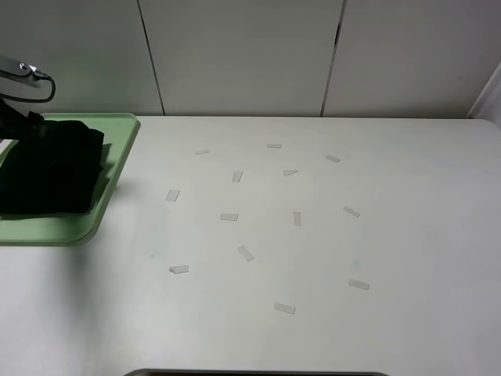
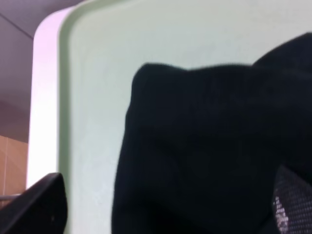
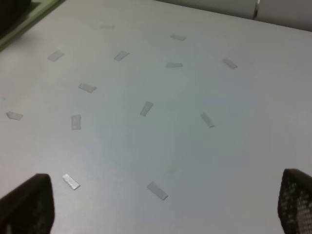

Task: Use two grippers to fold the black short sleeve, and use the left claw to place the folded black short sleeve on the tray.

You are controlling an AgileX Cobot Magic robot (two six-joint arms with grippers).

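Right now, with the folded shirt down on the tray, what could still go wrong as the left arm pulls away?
1. The left claw has open jaws close over the black short sleeve; a finger could snag cloth and undo the fold.
2. The bundle sits near the tray edge; dragging could pull it over the rim.

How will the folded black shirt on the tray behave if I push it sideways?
Probably floppy: the black short sleeve lies as a soft, creased bundle, so it would bunch rather than slide whole. Its edge lies inside the tray rim, but a fold might spill over.
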